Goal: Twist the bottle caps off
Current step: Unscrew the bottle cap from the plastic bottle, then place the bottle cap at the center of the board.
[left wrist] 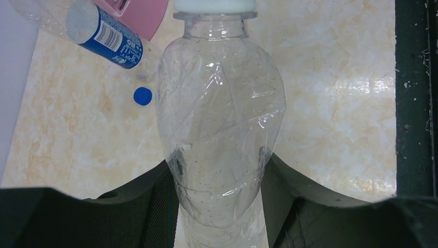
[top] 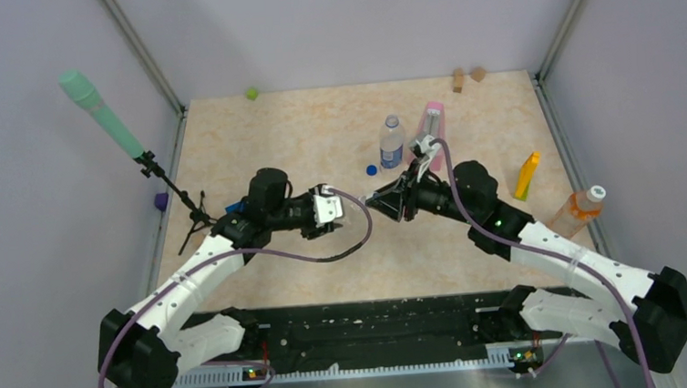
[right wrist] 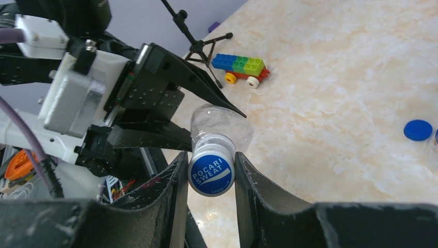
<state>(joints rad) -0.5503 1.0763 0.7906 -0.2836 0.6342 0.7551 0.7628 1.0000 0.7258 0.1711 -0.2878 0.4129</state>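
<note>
the blue-topped cap (right wrist: 211,173) sits on the clear bottle (left wrist: 219,119), pinched between the right gripper (right wrist: 210,155) fingers. the left gripper (left wrist: 219,170) clamps the bottle's body above mid table (top: 317,132). a loose blue cap (left wrist: 142,96) lies near the labelled bottle (top: 392,142).

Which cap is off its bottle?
The dark blue cap on the table beside the blue-labelled bottle. The orange bottle and the held bottle wear theirs.
</note>
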